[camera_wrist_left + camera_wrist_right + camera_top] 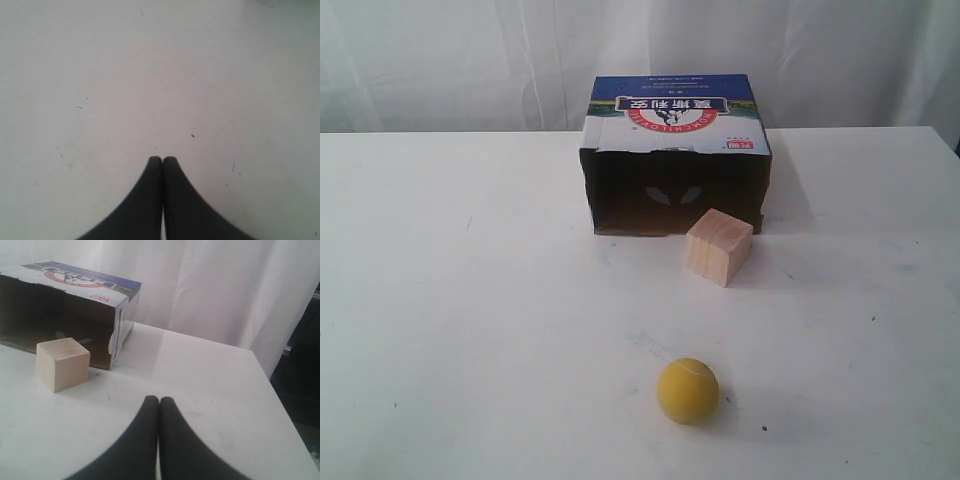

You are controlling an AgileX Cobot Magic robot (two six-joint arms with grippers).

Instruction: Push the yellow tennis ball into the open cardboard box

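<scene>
Left gripper [162,160] and right gripper [159,400] are both pressed together, empty. The yellow tennis ball [687,390] lies well outside the open cardboard box [675,150], with a wooden cube [718,246] at its mouth, so the whole push seems left to do.

A white bench [470,330] spreads across the whole foreground, its matte top marked with small dark specks and faint grey scuffs. Right behind the bench's far edge hangs a white curtain [450,60], falling in soft vertical folds and closing off the entire backdrop. The light is even and diffuse, leaving only soft, pale shadows on the bench top. Beyond one side edge of the bench, the right wrist view shows a dark, unlit space [302,390] beside the curtain.
</scene>
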